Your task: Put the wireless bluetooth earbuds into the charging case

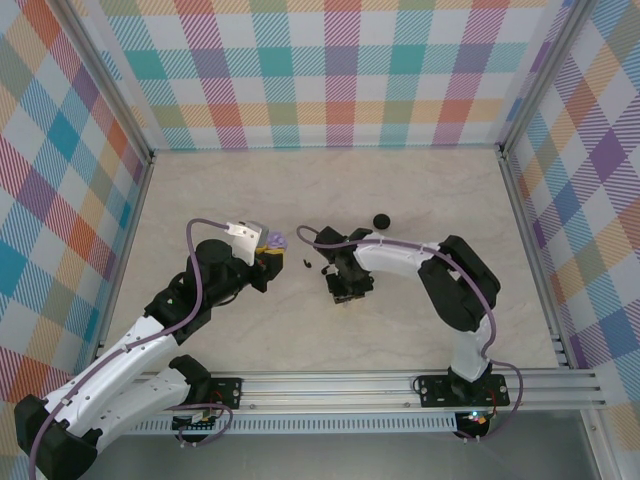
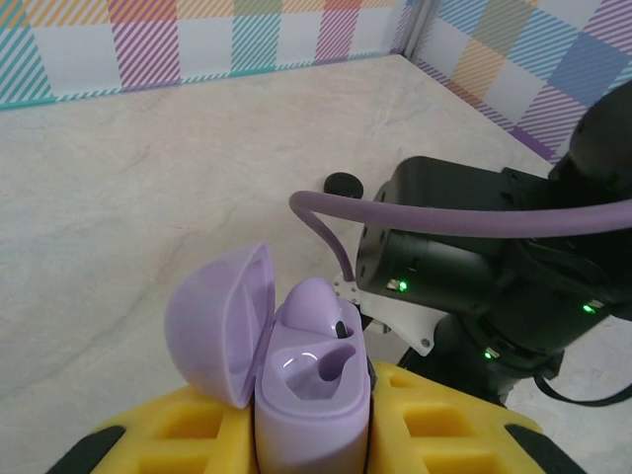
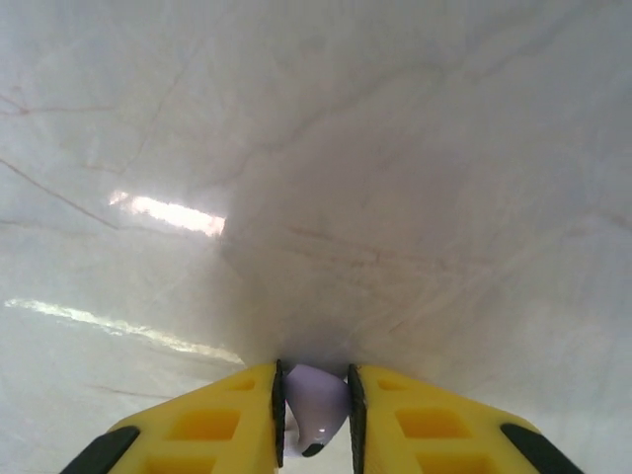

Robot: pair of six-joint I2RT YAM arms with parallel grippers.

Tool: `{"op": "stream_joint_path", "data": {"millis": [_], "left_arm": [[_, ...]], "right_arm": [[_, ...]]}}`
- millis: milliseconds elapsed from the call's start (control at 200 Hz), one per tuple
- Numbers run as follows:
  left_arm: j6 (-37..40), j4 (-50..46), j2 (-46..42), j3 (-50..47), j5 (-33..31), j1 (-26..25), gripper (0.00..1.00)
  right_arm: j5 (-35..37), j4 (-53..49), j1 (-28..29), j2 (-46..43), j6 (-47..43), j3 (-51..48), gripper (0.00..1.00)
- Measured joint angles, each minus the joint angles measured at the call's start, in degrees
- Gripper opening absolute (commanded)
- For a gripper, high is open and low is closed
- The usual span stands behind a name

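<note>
Lavender plastic sat in your left gripper [image 2: 311, 444]: its yellow fingers [image 2: 444, 434] clamped the open charging case [image 2: 306, 395], with one lavender earbud [image 2: 316, 306] seated inside. Your right gripper [image 3: 316, 380] pinched a second lavender earbud [image 3: 314, 415] low over the marble table [image 1: 220, 190]. Black earbuds [image 1: 305, 264] lay between the grippers. Open tabletop stretched to the far wall [image 1: 320, 70].

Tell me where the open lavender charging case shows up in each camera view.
Top external: the lavender charging case sits left of centre, at the tip of the left gripper.
Left wrist: bottom centre, lid swung open to the left, clamped between the yellow fingers.
Right wrist: the right gripper pinches a lavender earbud above the pale marbled tabletop.
Shared landmark: that tabletop.
</note>
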Motion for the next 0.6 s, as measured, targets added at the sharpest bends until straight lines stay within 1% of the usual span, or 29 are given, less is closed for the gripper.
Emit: {"op": "stream_joint_path", "data": {"millis": [65, 160, 215, 360, 485, 600], "left_arm": [[0.0, 0.0, 0.0, 0.0, 0.0, 0.0, 0.26], [0.0, 0.0, 0.0, 0.0, 0.0, 0.0, 0.26], [0.0, 0.0, 0.0, 0.0, 0.0, 0.0, 0.26], [0.0, 0.0, 0.0, 0.0, 0.0, 0.0, 0.26], [0.0, 0.0, 0.0, 0.0, 0.0, 0.0, 0.26], [0.0, 0.0, 0.0, 0.0, 0.0, 0.0, 0.26]], "right_arm": [[-0.4, -1.3, -0.5, 1.0, -2.2, 1.3, 0.34], [-1.1, -2.4, -0.5, 1.7, -3.4, 2.5, 0.46], [-1.3, -2.6, -0.5, 1.8, -3.5, 2.8, 0.48], [-1.2, -2.3, -0.5, 1.9, 1.3, 3.0, 0.49], [-0.7, -1.9, -0.6, 1.9, 6.8, 2.9, 0.43], [-0.1, -1.5, -0.6, 1.9, 11.0, 2.5, 0.41]]}}
